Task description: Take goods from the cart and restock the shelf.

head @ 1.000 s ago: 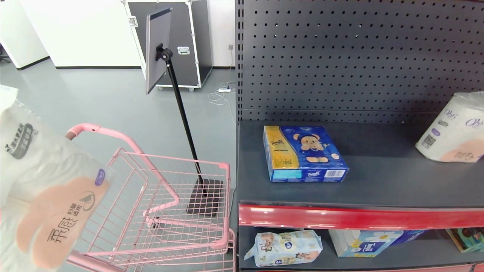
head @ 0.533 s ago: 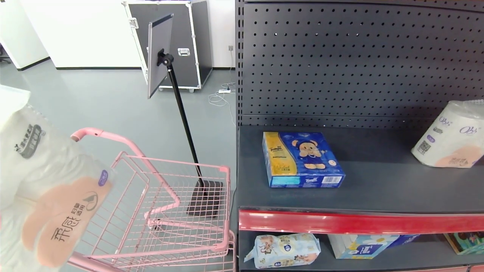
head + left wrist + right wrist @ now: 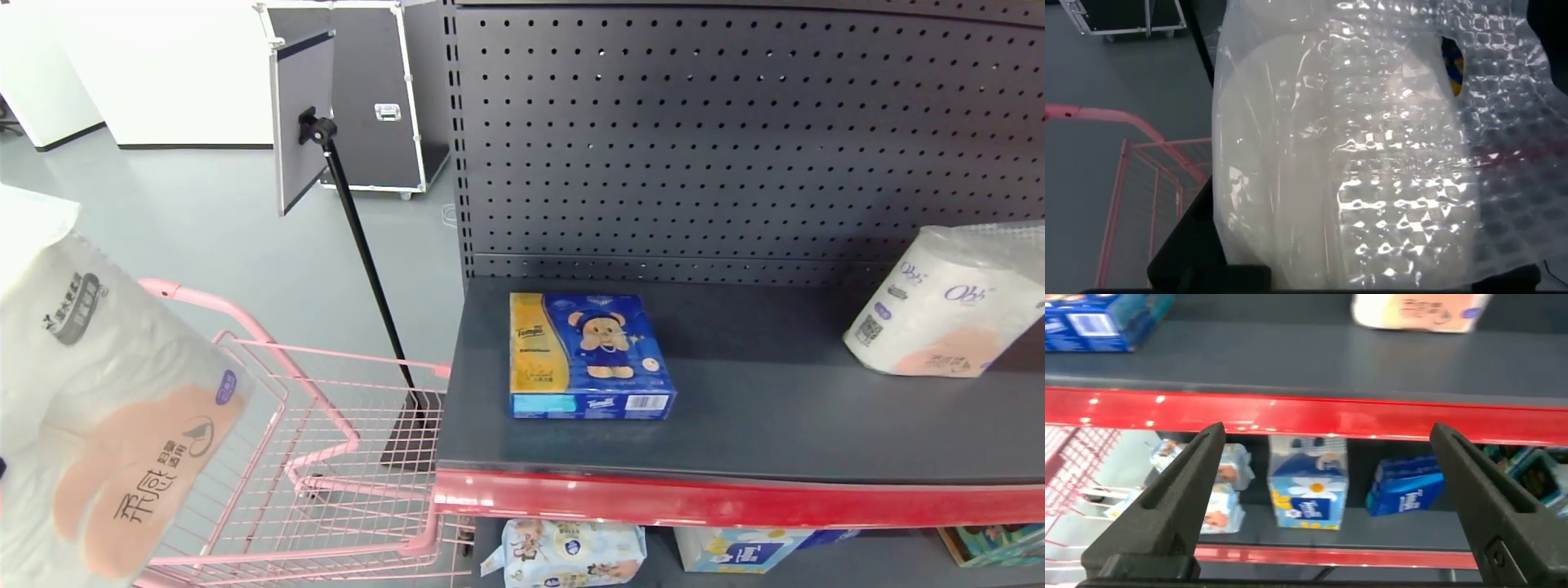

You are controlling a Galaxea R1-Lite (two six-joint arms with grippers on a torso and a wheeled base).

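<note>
Holding a big toilet paper pack (image 3: 98,392) up at the robot's left, above the near side of the pink wire cart (image 3: 326,354) and well short of the shelf (image 3: 775,425). Clenched on that pack with the left fingers (image 3: 1192,245), seen as one dark finger against the crinkled wrap pressed close to the left wrist camera. Facing the shelf's red edge strip (image 3: 1315,416) with the right fingers (image 3: 1167,506) spread wide, grasping nothing.

Separated from the shelf by the cart's far rim and by a slim black pole (image 3: 363,261) bearing a grey panel (image 3: 304,118), with its flat base (image 3: 412,429) set on the floor just beside the shelf's left end.

Looking onto a blue tissue box (image 3: 584,355) laid flat toward the left end of the shelf board, and onto a second toilet paper pack (image 3: 939,318) lying tilted near the right end, well apart from the box, both before the pegboard back (image 3: 735,147).

Looking past the red strip to a lower shelf with a wipes pack (image 3: 567,551), a white-and-blue tissue box (image 3: 739,549) and a blue pack (image 3: 1404,486) side by side.

Backed, farther off on the grey floor, by a black case (image 3: 375,90) with metal edging.
</note>
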